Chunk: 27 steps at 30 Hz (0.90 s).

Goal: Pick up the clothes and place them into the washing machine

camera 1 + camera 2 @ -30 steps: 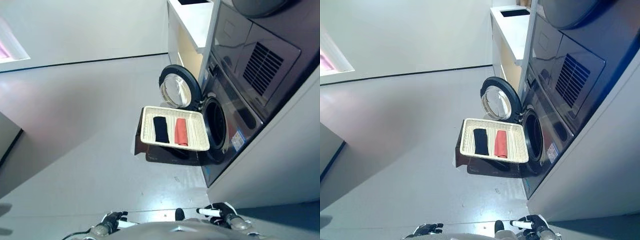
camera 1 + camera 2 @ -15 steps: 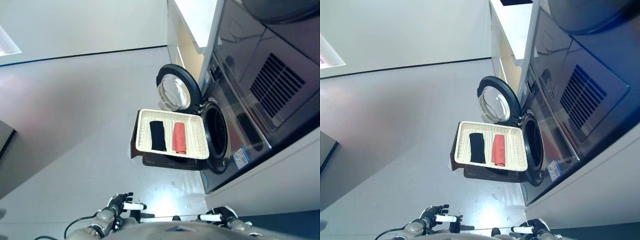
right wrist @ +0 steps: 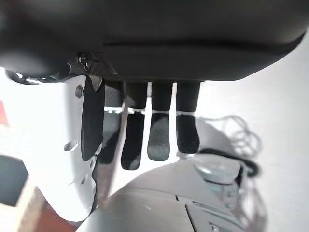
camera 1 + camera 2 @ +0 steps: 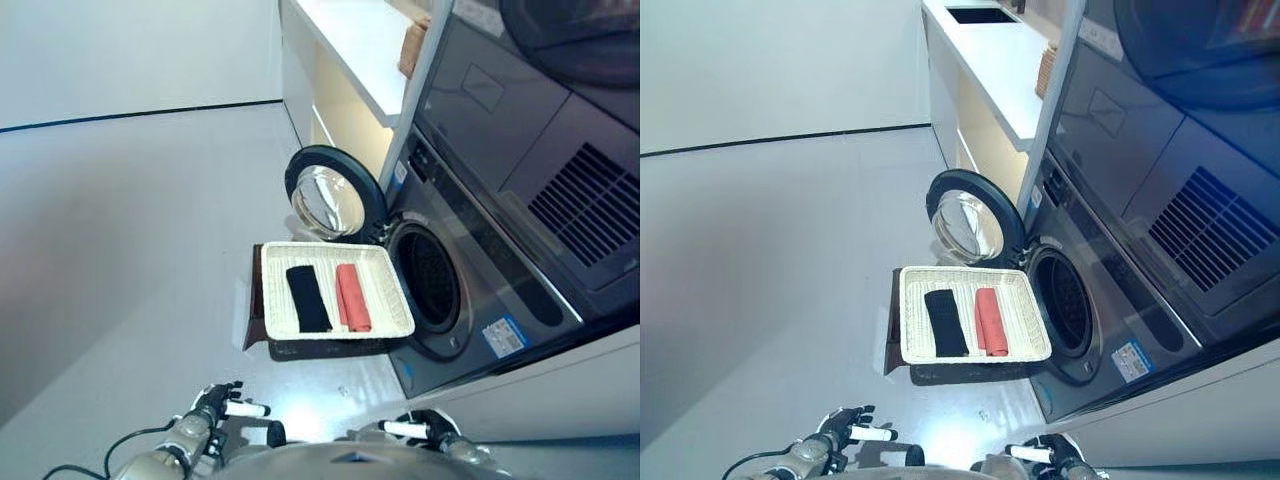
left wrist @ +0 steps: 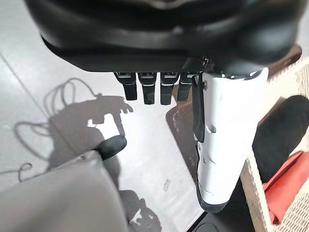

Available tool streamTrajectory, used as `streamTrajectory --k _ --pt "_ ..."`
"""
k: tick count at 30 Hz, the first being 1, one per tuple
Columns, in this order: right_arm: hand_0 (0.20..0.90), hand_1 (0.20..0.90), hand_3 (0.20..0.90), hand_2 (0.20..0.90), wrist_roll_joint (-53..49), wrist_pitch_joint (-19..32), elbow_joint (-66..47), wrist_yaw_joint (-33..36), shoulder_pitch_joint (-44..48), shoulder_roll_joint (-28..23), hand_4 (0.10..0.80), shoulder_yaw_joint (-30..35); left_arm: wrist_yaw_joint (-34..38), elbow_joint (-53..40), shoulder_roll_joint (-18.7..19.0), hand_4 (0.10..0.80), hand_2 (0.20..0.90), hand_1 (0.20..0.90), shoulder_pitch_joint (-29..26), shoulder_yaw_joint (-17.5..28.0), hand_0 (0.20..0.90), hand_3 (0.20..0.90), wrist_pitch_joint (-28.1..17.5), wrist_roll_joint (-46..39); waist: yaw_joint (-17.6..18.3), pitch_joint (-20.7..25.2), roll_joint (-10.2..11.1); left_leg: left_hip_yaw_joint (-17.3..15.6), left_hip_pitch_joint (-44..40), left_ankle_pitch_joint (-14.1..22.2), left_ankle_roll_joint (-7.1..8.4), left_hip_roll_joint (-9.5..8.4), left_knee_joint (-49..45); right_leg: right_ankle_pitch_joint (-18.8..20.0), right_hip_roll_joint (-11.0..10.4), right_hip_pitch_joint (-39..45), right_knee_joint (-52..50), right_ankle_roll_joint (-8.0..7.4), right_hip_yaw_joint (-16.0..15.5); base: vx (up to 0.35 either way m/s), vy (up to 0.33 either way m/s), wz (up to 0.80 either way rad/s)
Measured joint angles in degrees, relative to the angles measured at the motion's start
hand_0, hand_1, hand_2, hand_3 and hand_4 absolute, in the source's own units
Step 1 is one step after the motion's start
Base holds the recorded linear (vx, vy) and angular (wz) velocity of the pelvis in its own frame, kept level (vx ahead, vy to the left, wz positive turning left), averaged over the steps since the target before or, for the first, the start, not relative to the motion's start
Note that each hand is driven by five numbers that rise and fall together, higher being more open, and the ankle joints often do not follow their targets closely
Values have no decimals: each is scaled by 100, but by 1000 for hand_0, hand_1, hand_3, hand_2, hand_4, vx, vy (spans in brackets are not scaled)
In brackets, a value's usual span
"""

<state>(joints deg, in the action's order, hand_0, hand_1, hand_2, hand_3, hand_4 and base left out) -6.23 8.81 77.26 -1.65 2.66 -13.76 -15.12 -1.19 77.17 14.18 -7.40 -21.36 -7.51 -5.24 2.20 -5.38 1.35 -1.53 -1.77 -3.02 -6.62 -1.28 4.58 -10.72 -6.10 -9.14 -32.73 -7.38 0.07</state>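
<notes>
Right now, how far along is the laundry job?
Done: only the washer door stands open. In hand: nothing; the left hand and right hand hang low, open and empty, short of the basket. Left: the black cloth and red cloth both lie folded in the basket, none in the drum.

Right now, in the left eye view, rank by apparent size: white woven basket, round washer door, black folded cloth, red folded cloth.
1. White woven basket
2. Round washer door
3. Black folded cloth and red folded cloth: too alike to rank.
</notes>
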Motion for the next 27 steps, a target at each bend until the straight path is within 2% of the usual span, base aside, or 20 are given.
streamTrajectory --k 2,3,4,6,7,8,10,15,16,17,19,20,21,23,24,26,27 --pt "900 900 900 900 12 -9 -23 13 1 14 800 1 -7 31 12 800 900 900 153 9 900 900 3 4 -23 24 -32 -66 -39 94 24 58 8 10 -74 -133 939 69 -720 249 -44 -17" --pt "900 900 900 900 11 -12 -18 20 23 16 800 5 -11 188 2 800 900 900 231 50 900 900 11 15 4 34 -15 -122 -46 133 60 57 28 175 -69 -137 1692 48 -947 205 -52 -21" --pt "900 900 900 900 2 -14 -52 19 -25 20 800 15 -14 250 11 800 900 900 308 51 900 900 34 39 16 27 21 -159 -81 169 92 32 30 413 -69 -190 2100 58 -1038 196 -53 -12" --pt "900 900 900 900 0 -12 -67 19 -77 34 800 15 -31 353 3 800 900 900 442 57 900 900 91 93 63 144 78 -94 -76 239 192 33 27 1132 11 -150 2566 106 -937 188 -72 6" --pt "900 900 900 900 1 -16 -76 17 -105 37 800 14 -31 344 6 800 900 900 482 84 900 900 86 92 45 164 73 -14 -98 263 257 57 23 1463 107 -3 2784 258 -820 244 -134 28" --pt "900 900 900 900 5 -22 -85 20 -190 8 800 77 -31 331 -50 800 900 900 477 97 900 900 81 103 27 196 -12 34 -151 242 390 138 -2 1570 206 202 3036 453 -898 189 -111 20" --pt "900 900 900 900 36 -118 -92 10 -226 -59 800 104 -25 325 -120 800 900 900 503 109 900 900 81 101 -11 266 -125 35 -276 305 491 258 -4 1649 347 484 3350 550 -958 151 -89 8" --pt "900 900 900 900 56 -127 -164 6 -250 -146 800 125 -34 273 -205 800 900 900 365 -7 900 900 75 104 22 366 -226 36 -242 454 668 390 -250 1646 513 730 3694 604 -972 116 -113 2" --pt "900 900 900 900 51 -132 -159 -5 -225 -132 800 122 -29 261 -197 800 900 900 298 -5 900 900 75 105 27 347 -180 45 -95 514 758 356 -586 1591 503 780 3711 688 -858 63 -152 16" --pt "900 900 900 900 43 -139 -154 -44 -230 -119 800 121 -20 262 -190 800 900 900 209 8 900 900 66 100 37 303 -81 39 115 619 991 314 -1113 1500 457 742 3635 804 -757 73 -186 16" --pt "900 900 900 900 24 -138 -144 -98 -267 -82 800 104 -10 215 -111 800 900 900 91 39 900 900 38 55 -72 229 155 66 712 510 1334 181 -2448 1398 434 785 3531 912 -574 61 -101 -11" --pt "900 900 900 900 -1 -131 -142 -88 -291 -83 800 101 -8 211 -83 800 900 900 -18 46 900 900 26 -11 -121 187 235 237 1053 374 1482 131 -3092 1417 368 789 3502 945 -483 85 -10 -45" --pt "900 900 900 900 -3 -145 -99 -84 -285 -109 800 78 8 187 -85 800 900 900 -21 62 900 900 -13 -36 -240 188 247 391 1160 316 1533 85 -3402 1412 363 822 3499 1010 -369 137 -5 -58" --pt "900 900 900 900 -2 -136 -79 -59 -284 -157 800 -120 29 171 -107 800 900 900 -19 101 900 900 -51 -67 -310 201 247 520 1220 433 1388 -45 -3427 1390 360 835 3554 1050 -220 228 37 -63" --pt "900 900 900 900 -1 -137 -71 -61 -243 -160 800 -156 30 169 -104 800 900 900 -14 140 900 900 -60 -124 -325 206 274 586 1206 496 1283 -145 -3029 1379 348 758 3578 1036 -93 242 41 -66" --pt "900 900 900 900 -1 -131 4 -61 -137 -146 800 -286 47 175 -120 800 900 900 88 310 900 900 -65 -282 -421 212 309 1013 866 492 1165 -418 -1427 1182 394 624 3781 789 342 203 63 -99" --pt "900 900 900 900 -1 -127 0 -63 -32 -195 800 -283 90 157 -168 800 900 900 82 344 900 900 -50 -358 -464 134 121 1130 811 398 1137 -300 -898 1191 622 555 3545 787 362 212 107 -89"
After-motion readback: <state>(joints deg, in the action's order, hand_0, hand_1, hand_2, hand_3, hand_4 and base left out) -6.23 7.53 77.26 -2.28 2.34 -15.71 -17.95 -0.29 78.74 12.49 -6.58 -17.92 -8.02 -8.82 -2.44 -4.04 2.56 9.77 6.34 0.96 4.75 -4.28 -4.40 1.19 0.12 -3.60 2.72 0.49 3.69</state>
